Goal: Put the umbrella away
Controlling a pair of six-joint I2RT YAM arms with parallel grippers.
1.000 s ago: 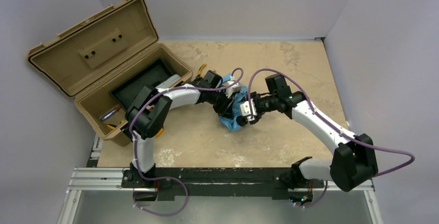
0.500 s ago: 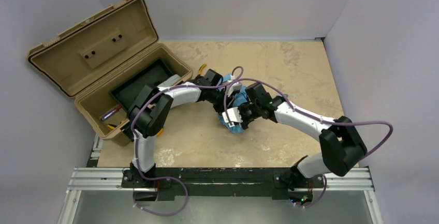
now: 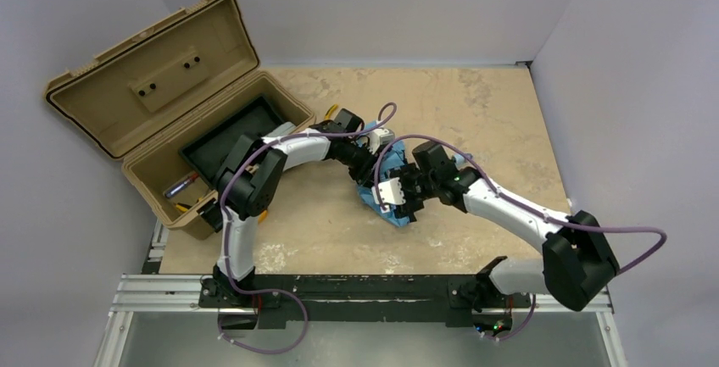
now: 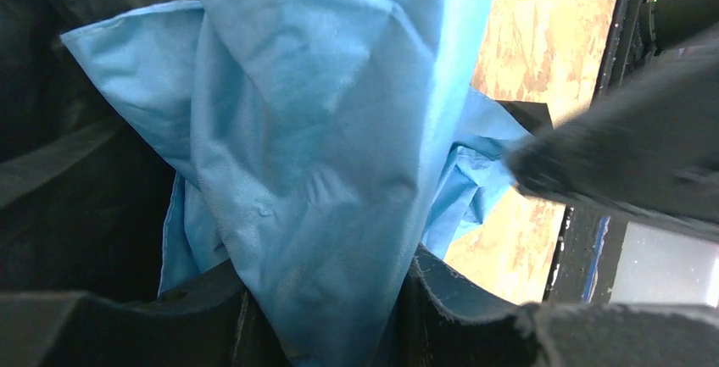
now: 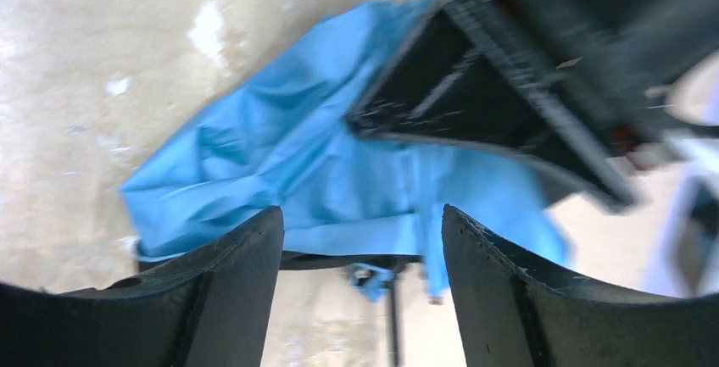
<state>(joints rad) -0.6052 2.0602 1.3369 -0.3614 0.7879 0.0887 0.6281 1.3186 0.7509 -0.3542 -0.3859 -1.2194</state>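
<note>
Tabletop (image 3: 483, 113) of mottled tan carries an open tan toolbox (image 3: 153, 87) at its far left, and the umbrella (image 4: 314, 155) lies near the middle as a crumpled sky-blue bundle. The left gripper (image 4: 326, 325) pinches a fold of its fabric. The right gripper (image 5: 360, 299) hangs just over the cloth, fingers parted and holding nothing.

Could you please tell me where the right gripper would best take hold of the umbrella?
Probably the bunched blue fabric of the umbrella just ahead of the right gripper, coming from the near side, opposite the left gripper, which pinches a fold; the crumpled canopy lies loose there.
</note>
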